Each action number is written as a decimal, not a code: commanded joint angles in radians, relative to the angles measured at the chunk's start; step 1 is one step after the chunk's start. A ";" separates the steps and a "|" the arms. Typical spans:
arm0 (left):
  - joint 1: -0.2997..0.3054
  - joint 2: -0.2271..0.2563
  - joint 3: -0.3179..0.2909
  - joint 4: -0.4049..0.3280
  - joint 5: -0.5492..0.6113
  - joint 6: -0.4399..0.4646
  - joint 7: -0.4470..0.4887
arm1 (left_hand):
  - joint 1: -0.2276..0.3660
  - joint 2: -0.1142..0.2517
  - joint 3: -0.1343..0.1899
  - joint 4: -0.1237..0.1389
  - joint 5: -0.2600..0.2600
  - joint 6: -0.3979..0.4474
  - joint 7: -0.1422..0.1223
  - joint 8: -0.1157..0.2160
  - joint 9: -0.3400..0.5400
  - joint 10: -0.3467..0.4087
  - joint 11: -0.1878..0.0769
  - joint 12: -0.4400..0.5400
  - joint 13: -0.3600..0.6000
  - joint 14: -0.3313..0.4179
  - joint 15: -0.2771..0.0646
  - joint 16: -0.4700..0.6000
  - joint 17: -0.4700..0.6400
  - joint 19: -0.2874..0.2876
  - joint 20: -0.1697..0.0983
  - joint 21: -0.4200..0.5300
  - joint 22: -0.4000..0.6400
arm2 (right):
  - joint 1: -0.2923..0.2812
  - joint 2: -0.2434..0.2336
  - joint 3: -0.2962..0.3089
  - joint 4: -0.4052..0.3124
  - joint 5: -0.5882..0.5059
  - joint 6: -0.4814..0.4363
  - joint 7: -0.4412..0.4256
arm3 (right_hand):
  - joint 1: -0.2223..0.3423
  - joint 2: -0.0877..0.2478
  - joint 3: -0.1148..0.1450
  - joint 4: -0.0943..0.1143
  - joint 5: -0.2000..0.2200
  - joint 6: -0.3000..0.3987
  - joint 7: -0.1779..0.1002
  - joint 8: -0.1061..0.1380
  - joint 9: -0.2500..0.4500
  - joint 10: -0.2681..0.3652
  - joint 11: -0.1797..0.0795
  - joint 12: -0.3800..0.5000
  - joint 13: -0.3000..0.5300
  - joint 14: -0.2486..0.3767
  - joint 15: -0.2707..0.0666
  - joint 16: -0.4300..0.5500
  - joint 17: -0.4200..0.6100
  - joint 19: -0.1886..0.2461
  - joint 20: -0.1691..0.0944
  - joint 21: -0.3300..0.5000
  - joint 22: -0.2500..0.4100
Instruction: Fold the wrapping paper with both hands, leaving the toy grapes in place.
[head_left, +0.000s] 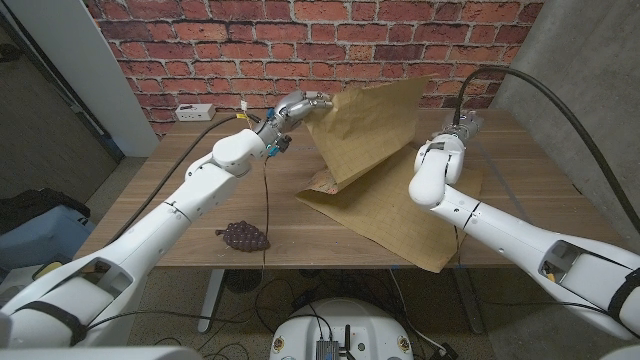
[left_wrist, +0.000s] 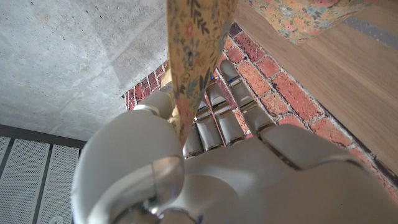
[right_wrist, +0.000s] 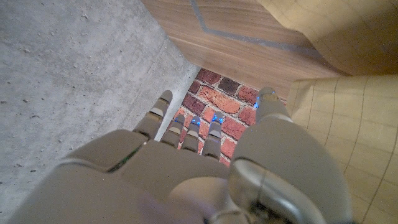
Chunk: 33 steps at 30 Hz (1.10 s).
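Brown wrapping paper (head_left: 385, 165) lies across the middle and right of the wooden table (head_left: 180, 210), its lower sheet flat on the wood and reaching to the near edge, while its far part is lifted into a tall, tilted flap in front of the brick wall (head_left: 200, 50). In the left wrist view the paper (left_wrist: 196, 56) shows a flowered side, and an edge of it runs down between the left hand's thumb and fingers (left_wrist: 214, 124), which pinch it. The left hand (head_left: 296, 106) holds the flap's upper left corner well above the table.

The right hand (head_left: 455, 135) is raised beside the flap's right edge, near the table's far right. In the right wrist view its fingers (right_wrist: 186, 134) reach up slightly apart, the thumb close to the gridded underside of the paper (right_wrist: 348, 124); whether it touches or holds the sheet I cannot tell.

The toy grapes (head_left: 243, 237), dark purple, sit near the table's front edge on the left, well apart from the paper. A white box lies at the far left corner.
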 joint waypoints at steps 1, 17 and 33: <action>-0.071 -0.057 0.065 0.104 -0.043 0.042 -0.112 | -0.001 -0.007 -0.005 0.001 0.004 0.017 -0.003 0.024 0.001 -0.015 0.003 -0.010 0.002 -0.014 -0.020 -0.005 0.006 -0.029 0.016 -0.008 0.002 | -0.055 0.049 0.109 -0.044 0.042 0.028 -0.213 | 0.000 0.009 0.003 0.005 -0.003 0.006 -0.001 0.000 0.002 0.010 0.000 0.002 0.004 0.010 -0.027 0.006 0.003 0.018 0.003 0.009 0.000; -0.178 -0.091 0.147 0.276 -0.089 0.035 -0.419 | -0.107 -0.047 -0.063 0.026 -0.009 -0.236 -0.002 -0.145 -0.056 -0.265 0.094 -0.154 -0.045 -0.200 0.070 -0.033 0.002 -0.140 0.099 -0.052 -0.010 | -0.012 0.068 0.108 -0.062 0.190 0.000 -0.482 | -0.010 0.021 0.003 0.013 -0.018 0.007 0.000 -0.006 0.003 0.021 0.007 0.002 0.004 0.035 -0.023 0.012 0.005 0.048 0.005 0.014 0.001; -0.245 -0.134 0.194 0.352 -0.107 0.061 -0.590 | -0.184 0.042 -0.023 0.070 -0.008 -0.280 0.079 -0.243 -0.120 -0.322 0.113 -0.182 -0.102 -0.274 0.118 -0.020 0.005 -0.181 0.161 -0.081 -0.009 | 0.016 0.026 0.072 -0.130 0.362 0.034 -0.687 | -0.022 0.035 0.006 0.021 -0.032 0.021 0.003 -0.006 0.003 0.041 0.008 0.005 0.004 0.055 -0.027 0.016 0.005 0.069 -0.006 0.016 0.001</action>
